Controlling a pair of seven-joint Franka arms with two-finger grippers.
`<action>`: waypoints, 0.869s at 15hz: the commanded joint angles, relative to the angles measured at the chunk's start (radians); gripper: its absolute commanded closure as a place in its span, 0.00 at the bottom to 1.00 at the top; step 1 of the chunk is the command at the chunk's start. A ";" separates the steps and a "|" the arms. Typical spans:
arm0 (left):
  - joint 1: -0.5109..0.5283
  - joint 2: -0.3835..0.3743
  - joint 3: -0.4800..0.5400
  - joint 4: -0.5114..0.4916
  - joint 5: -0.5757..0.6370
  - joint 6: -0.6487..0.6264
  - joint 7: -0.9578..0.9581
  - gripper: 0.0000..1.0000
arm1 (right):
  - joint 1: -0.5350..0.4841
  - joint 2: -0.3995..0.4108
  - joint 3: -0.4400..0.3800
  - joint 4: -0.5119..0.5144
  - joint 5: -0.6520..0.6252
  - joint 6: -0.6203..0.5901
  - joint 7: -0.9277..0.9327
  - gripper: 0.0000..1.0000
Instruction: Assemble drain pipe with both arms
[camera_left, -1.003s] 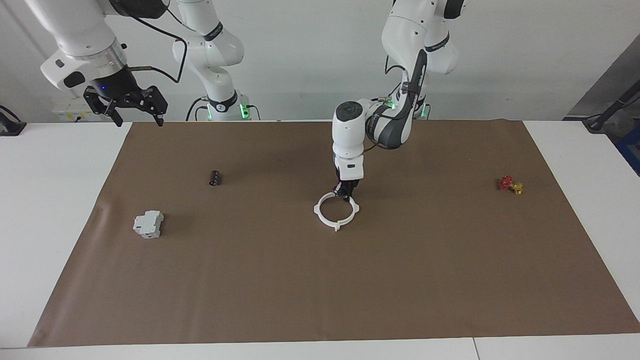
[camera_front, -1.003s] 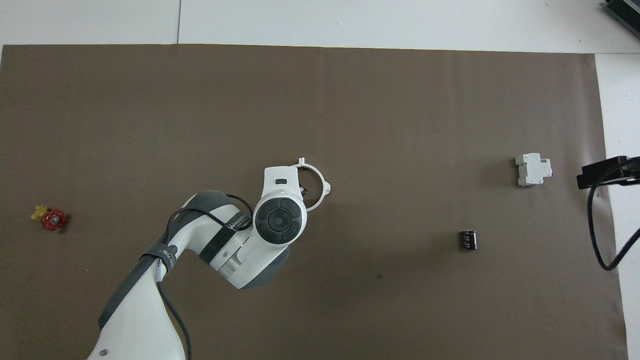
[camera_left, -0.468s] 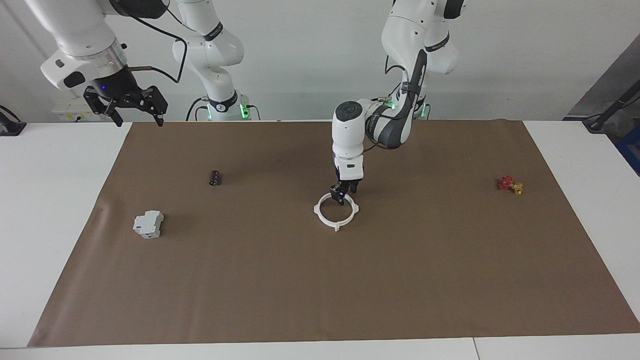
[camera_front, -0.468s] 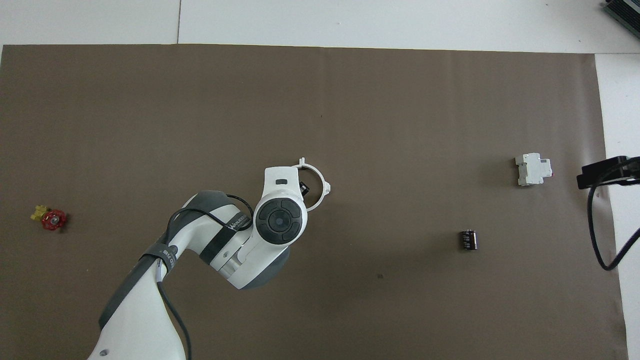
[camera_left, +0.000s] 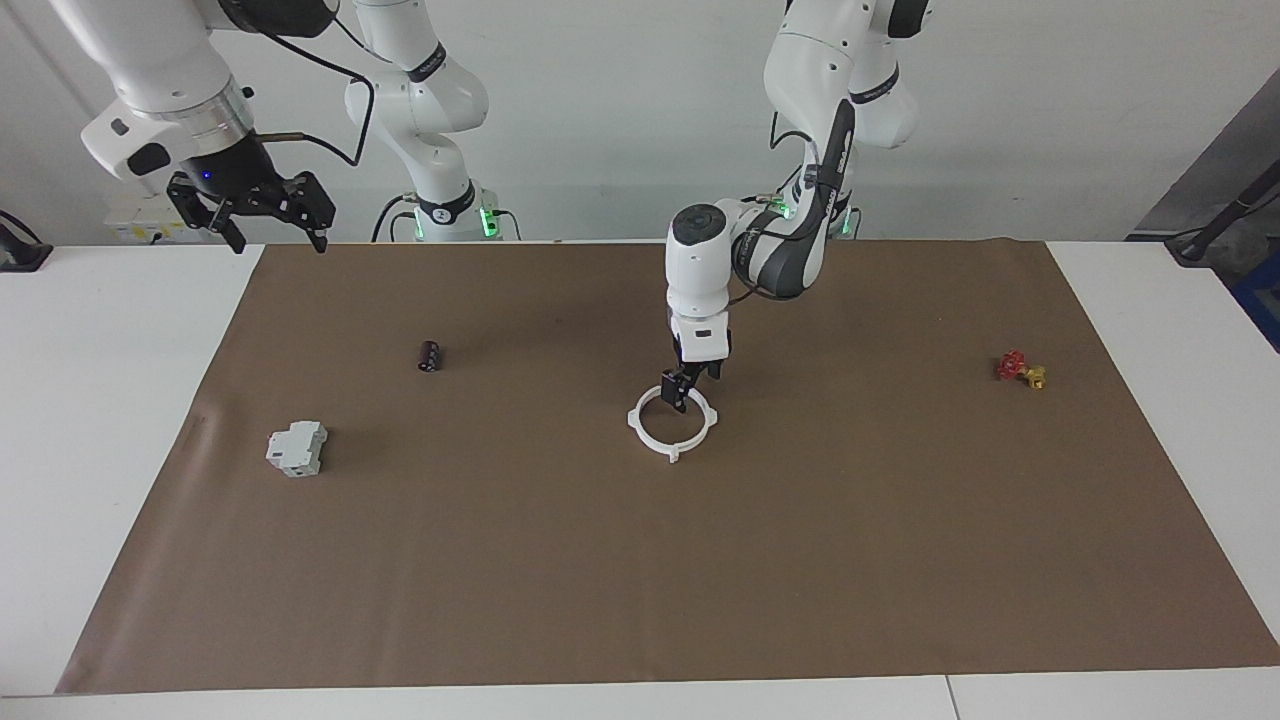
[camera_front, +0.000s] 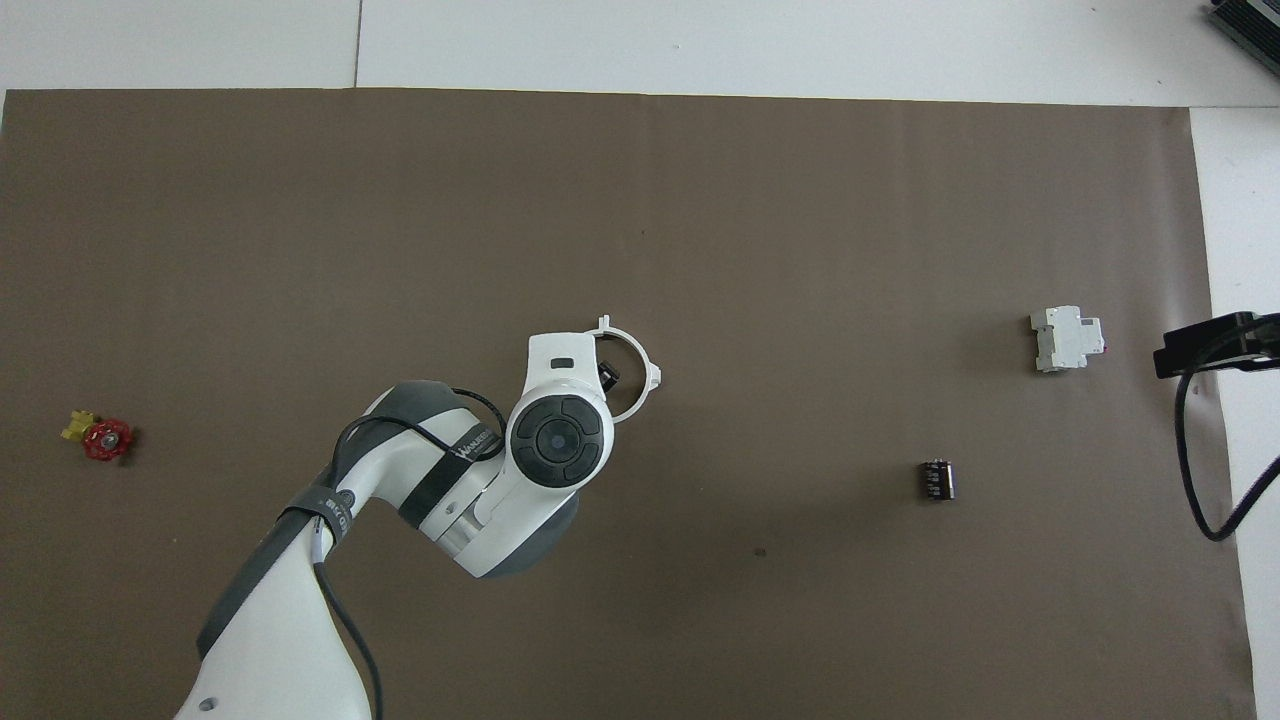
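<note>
The drain pipe (camera_left: 634, 422) lies flat on the brown mat near the table's middle as one white ring with four tabs. In the overhead view part of the ring (camera_front: 640, 355) shows beside the left wrist. My left gripper (camera_left: 694, 385) is open just above the ring's rim on the side nearer to the robots and holds nothing. One of its fingertips (camera_front: 607, 373) shows inside the ring from above. My right gripper (camera_left: 272, 225) is open and empty. It waits high over the table's edge at the right arm's end.
A grey-white boxy block (camera_left: 297, 447) (camera_front: 1066, 339) and a small black cylinder (camera_left: 429, 356) (camera_front: 936, 479) lie toward the right arm's end. A red-and-yellow valve piece (camera_left: 1020, 369) (camera_front: 98, 436) lies toward the left arm's end.
My left gripper has opened, let go of the ring's rim and risen a little. The ring stays on the mat. The right arm has not moved.
</note>
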 joint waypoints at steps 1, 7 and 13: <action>0.054 -0.011 0.003 0.066 0.021 -0.126 0.113 0.00 | -0.009 -0.007 0.005 -0.002 0.023 -0.009 0.005 0.00; 0.178 -0.120 0.001 0.137 0.011 -0.330 0.333 0.00 | -0.009 -0.007 0.005 -0.002 0.023 -0.009 0.005 0.00; 0.377 -0.212 0.003 0.149 -0.023 -0.481 0.946 0.00 | -0.009 -0.007 0.005 -0.002 0.023 -0.009 0.005 0.00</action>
